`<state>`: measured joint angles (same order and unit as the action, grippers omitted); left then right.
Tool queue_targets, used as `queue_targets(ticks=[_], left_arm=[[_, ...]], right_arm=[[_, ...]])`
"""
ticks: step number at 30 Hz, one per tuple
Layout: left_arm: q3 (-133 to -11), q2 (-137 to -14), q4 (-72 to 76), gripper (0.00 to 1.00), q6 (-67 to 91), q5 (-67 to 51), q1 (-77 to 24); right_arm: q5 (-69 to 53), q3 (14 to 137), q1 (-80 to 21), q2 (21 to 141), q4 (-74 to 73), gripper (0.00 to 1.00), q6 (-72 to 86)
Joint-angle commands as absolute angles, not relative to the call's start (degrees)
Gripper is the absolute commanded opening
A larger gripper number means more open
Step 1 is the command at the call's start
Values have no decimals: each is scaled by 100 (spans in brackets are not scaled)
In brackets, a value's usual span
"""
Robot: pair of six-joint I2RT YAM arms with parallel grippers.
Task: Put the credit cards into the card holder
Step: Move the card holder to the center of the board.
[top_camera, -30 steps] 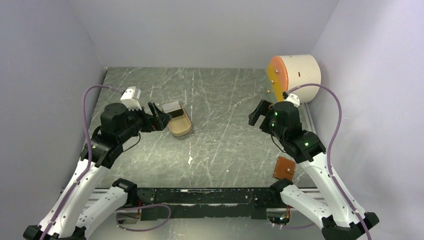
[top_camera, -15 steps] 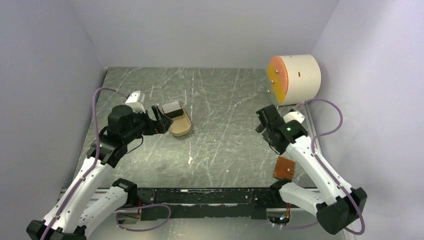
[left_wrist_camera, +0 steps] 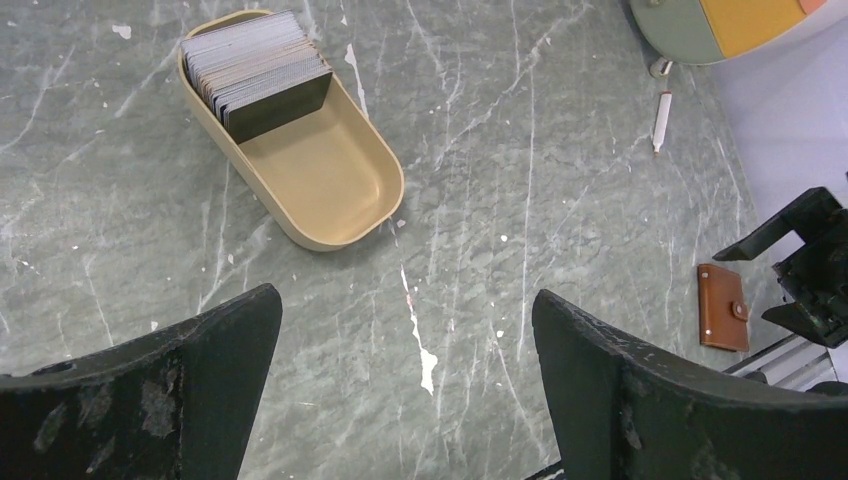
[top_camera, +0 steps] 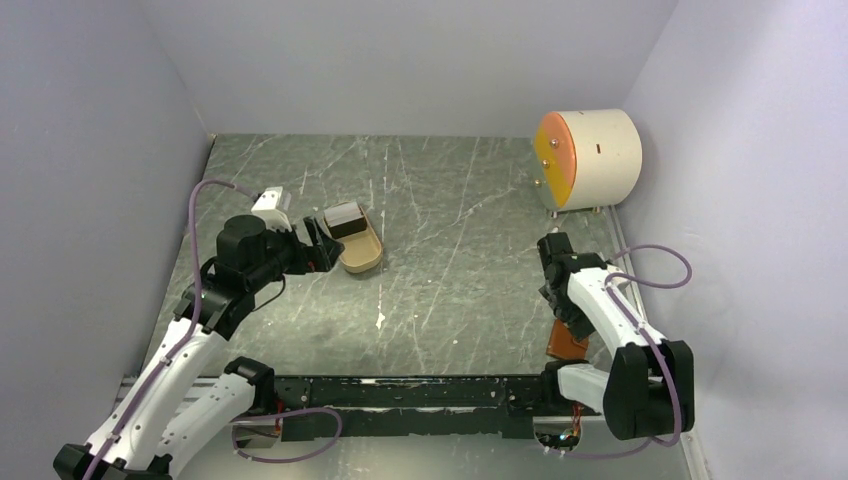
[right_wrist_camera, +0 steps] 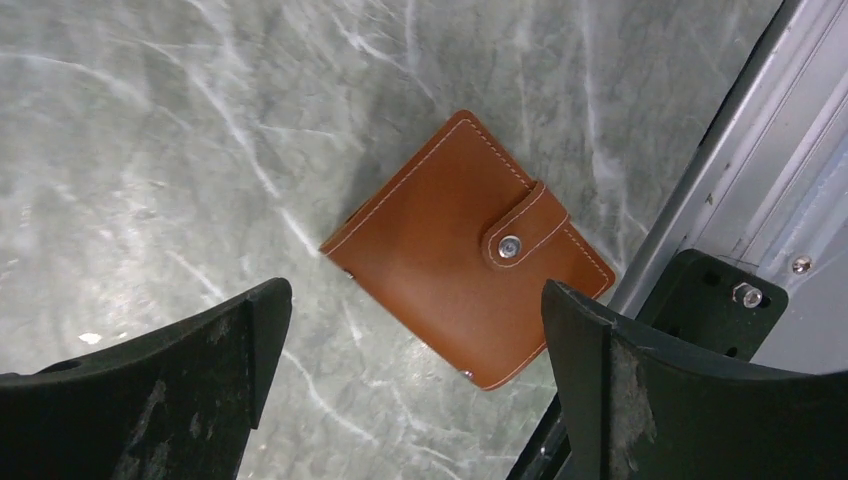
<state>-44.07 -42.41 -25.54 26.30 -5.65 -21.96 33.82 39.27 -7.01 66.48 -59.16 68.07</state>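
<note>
The credit cards point(left_wrist_camera: 255, 72) stand packed as a dark grey and whitish stack point(top_camera: 343, 218) at the far end of a tan oval tray point(left_wrist_camera: 330, 190). My left gripper point(left_wrist_camera: 405, 320) hovers open just short of the tray's near end point(top_camera: 365, 255), with bare table between its fingers. The card holder point(right_wrist_camera: 465, 255), a reddish-brown leather wallet snapped shut, lies flat by the near right edge point(left_wrist_camera: 722, 306). My right gripper point(right_wrist_camera: 415, 310) hangs open above it, and the wallet's lower corner shows between the fingers. In the top view the right arm covers only the upper part of the card holder point(top_camera: 566, 345).
A white drum with an orange face point(top_camera: 590, 158) lies on its side at the back right. A small white stick point(left_wrist_camera: 660, 120) rests near it. A metal rail point(right_wrist_camera: 740, 150) runs along the near table edge beside the wallet. Grey walls close in on three sides.
My right arm has folded back toward the near right edge and turned its gripper down over the card holder. The left arm has shifted only slightly near the tray.
</note>
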Motion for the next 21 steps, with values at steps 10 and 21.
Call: queue_targets(ticks=[10,21], left_arm=[[-4331,-4028,-2453,99,2446,-519,-2241],[-4350,-3979,-2460,99,2399,-472,-2239]], right_arm=[[2386,3314,-403,6712,-4311,92,5850],[593,3032,-439,6102,-3292,85,5243]])
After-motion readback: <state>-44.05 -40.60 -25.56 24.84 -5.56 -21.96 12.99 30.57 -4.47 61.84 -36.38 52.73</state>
